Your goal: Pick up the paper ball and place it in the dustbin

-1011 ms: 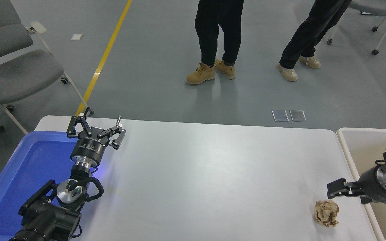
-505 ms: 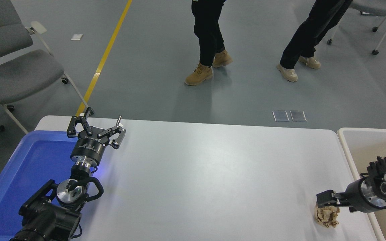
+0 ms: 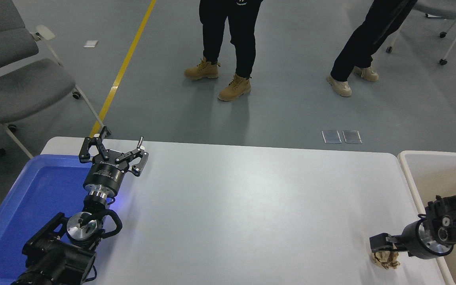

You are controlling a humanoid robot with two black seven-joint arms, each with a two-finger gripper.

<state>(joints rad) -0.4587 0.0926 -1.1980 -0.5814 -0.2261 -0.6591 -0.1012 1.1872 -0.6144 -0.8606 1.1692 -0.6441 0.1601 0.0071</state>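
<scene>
Reaching in from your right, right gripper (image 3: 382,246) sits over the paper ball (image 3: 386,259) near the white table's (image 3: 251,206) front-right corner — grip unclear, dustbin (image 3: 408,178) beside, left gripper (image 3: 113,152) parked, fingers spread.

- The left arm (image 3: 59,247) was black with a silver wrist ring.
- The left gripper (image 3: 114,152) had black linkage fingers.
- The right arm (image 3: 441,233) was black, silver-ringed, with thin black cables.

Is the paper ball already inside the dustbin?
No, the paper ball lies on the white table under the right gripper, left of the dustbin.
</scene>
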